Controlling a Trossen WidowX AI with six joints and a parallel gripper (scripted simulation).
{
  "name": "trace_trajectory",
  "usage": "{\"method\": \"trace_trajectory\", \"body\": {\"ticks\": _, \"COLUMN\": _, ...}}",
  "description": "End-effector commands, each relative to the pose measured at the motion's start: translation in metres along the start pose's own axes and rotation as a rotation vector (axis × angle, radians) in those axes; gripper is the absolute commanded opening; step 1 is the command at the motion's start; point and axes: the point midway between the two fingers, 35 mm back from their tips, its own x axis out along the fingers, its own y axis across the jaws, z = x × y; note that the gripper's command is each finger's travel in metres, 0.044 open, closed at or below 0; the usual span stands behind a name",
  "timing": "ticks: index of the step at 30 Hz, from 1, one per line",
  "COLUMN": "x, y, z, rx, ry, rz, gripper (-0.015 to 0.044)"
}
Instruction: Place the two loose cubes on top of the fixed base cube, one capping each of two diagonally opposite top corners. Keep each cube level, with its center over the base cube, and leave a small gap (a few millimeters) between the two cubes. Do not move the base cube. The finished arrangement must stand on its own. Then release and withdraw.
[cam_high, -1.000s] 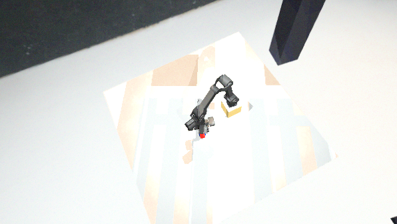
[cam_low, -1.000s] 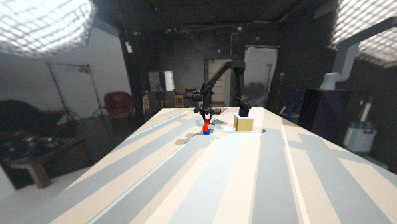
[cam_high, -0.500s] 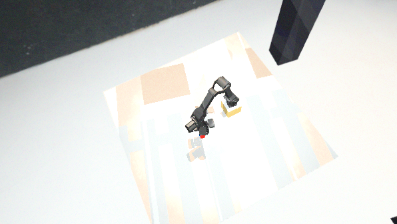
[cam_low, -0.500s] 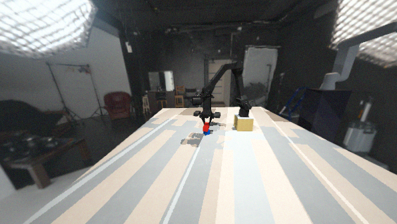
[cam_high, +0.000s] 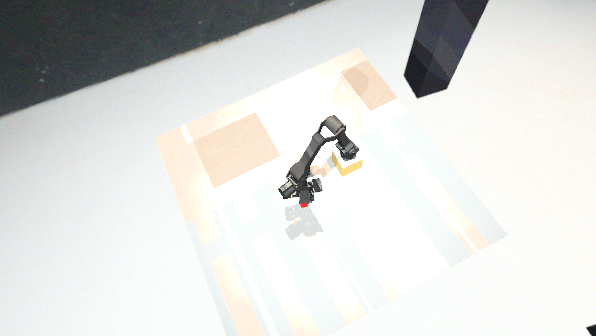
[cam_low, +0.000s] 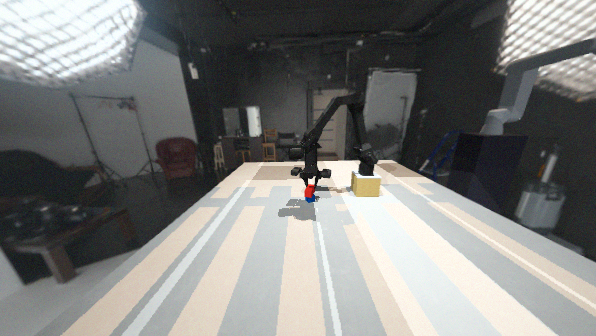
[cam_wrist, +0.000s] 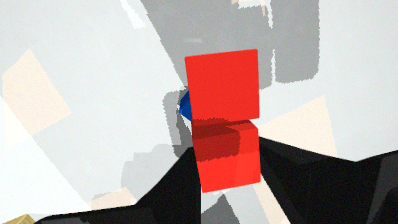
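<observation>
Hand: I see the hand (cam_low: 310, 181) at the end of the black arm (cam_low: 327, 122), pointing down over the striped counter (cam_low: 400, 260). Its fingers are clamped on the red cube.
Red cube: the red cube (cam_low: 310, 190) hangs between the fingers, above the counter. In the wrist view the red cube (cam_wrist: 230, 157) stands out from the dark hand body, and a second red square lies beyond it.
Blue cube: the blue cube (cam_low: 310, 198) lies on the counter just under the red one. From the wrist view I see only a small blue corner (cam_wrist: 185, 107) at the left edge of the red square. I cannot tell if the two cubes touch.
Base cube: the yellow base cube (cam_low: 365, 184) stands on the counter to the right of the hand in the exterior view, near the foot of the arm, apart from both loose cubes. I see nothing on its top face.
Top view: the arm (cam_high: 310, 152) bends from its foot beside the base cube (cam_high: 348, 167) to the hand, where a little red spot (cam_high: 303, 204) shows.
</observation>
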Motion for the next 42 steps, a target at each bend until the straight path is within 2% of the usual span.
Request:
{"method": "trace_trajectory", "body": {"ticks": 1, "x": 0.001, "y": 0.000, "z": 0.000, "rx": 0.003, "ry": -0.002, "rz": 0.001, "gripper": 0.0105}}
{"method": "trace_trajectory", "body": {"ticks": 8, "x": 0.001, "y": 0.000, "z": 0.000, "rx": 0.003, "ry": -0.002, "rz": 0.001, "gripper": 0.0105}}
{"method": "trace_trajectory", "body": {"ticks": 12, "x": 0.001, "y": 0.000, "z": 0.000, "rx": 0.003, "ry": -0.002, "rz": 0.001, "gripper": 0.0205}}
{"method": "trace_trajectory", "body": {"ticks": 17, "x": 0.001, "y": 0.000, "z": 0.000, "rx": 0.003, "ry": -0.002, "rz": 0.001, "gripper": 0.0205}}
{"method": "trace_trajectory", "body": {"ticks": 42, "x": -0.052, "y": 0.000, "z": 0.000, "rx": 0.000, "ry": 0.000, "rz": 0.000, "gripper": 0.0205}}
